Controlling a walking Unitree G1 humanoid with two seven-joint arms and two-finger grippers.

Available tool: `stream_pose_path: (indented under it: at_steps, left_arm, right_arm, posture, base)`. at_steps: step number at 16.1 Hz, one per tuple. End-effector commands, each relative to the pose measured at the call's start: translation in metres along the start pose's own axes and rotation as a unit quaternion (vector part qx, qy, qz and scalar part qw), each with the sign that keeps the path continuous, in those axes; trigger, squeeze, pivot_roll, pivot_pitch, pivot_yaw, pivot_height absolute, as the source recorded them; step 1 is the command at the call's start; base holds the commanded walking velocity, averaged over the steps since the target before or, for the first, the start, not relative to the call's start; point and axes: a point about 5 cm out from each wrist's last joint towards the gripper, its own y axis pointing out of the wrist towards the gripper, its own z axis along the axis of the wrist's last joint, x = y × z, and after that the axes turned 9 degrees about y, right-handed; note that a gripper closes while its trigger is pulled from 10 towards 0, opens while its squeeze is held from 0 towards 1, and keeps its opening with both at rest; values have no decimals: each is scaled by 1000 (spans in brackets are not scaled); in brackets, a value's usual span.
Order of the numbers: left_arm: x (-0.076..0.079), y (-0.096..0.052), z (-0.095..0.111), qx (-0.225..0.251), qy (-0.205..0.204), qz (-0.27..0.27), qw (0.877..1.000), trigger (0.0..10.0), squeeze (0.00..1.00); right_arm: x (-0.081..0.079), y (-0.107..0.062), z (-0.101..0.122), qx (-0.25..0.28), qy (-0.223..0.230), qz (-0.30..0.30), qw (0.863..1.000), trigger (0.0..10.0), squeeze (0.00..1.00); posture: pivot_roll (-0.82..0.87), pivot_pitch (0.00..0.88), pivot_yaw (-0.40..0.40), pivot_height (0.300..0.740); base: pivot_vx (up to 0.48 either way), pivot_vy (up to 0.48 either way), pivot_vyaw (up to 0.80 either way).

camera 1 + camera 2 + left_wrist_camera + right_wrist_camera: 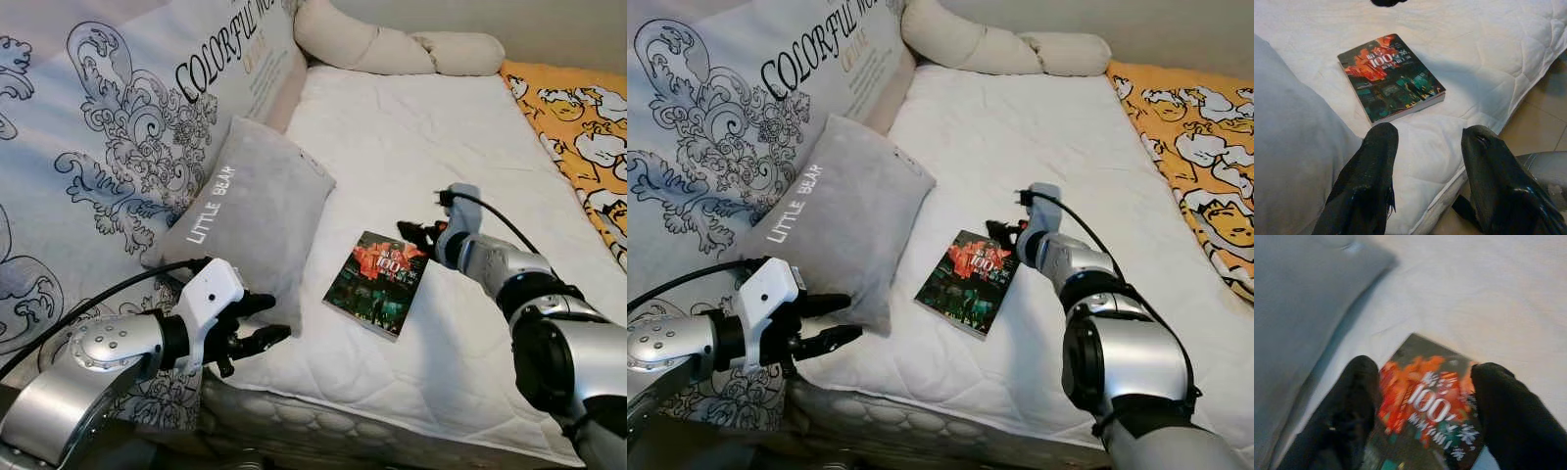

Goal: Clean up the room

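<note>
1 book (376,283) | under right pincer (415,235) | fingers apart

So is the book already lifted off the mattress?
No, the book lies flat on the white mattress, with the open right gripper poised at its top edge.

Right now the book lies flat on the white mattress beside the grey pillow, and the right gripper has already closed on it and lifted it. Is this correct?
Not quite. The book lies flat on the white mattress beside the grey pillow, but the right gripper is open above the cover, not closed on it, and nothing is lifted. The right wrist view shows its fingers spread over the book.
</note>
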Motion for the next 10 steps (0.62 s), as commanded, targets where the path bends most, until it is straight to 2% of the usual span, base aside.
stream_pose_path:
  at_steps: [1,3,5,6,7,8,9,10]
  left_arm:
    - [1,4,1,0,-1,-8,1000,10000,0]
    - [2,7,1,1,0,-16,1000,10000,0]
    - [2,10,2,2,2,-20,1000,10000,0]
    - [2,10,2,1,2,-22,1000,10000,0]
    - [2,11,1,1,2,-23,1000,10000,0]
    - [3,11,0,-2,1,-27,1000,10000,0]
    - [3,11,-1,-5,2,-31,1000,10000,0]
    - [4,12,-2,-8,3,-36,999,10000,0]
  right_arm:
    - [-5,1,-3,-13,-34,34,999,10000,1000]
    - [-20,5,-22,-75,-104,110,986,10000,1000]
    - [-28,6,-49,-149,-167,163,961,10000,1000]
    - [-29,6,-58,-171,-180,181,952,10000,843]
    - [-30,5,-63,-183,-184,190,947,10000,490]
    - [-31,3,-71,-205,-182,216,937,10000,0]
    - [-33,1,-74,-211,-185,239,930,10000,0]
    - [-33,-6,-81,-232,-188,274,914,10000,0]
  posture:
    - [117,0,10,740]
    - [114,0,9,740]
    - [113,0,7,740]
    - [112,0,6,740]
    - [110,0,8,740]
    - [106,0,11,740]
    - [105,0,13,740]
    - [101,0,16,740]
  base:
    - [0,0,0]
    - [0,0,0]
    - [0,0,0]
    - [0,0,0]
    - [0,0,0]
    - [0,0,0]
    - [0,0,0]
    - [0,0,0]
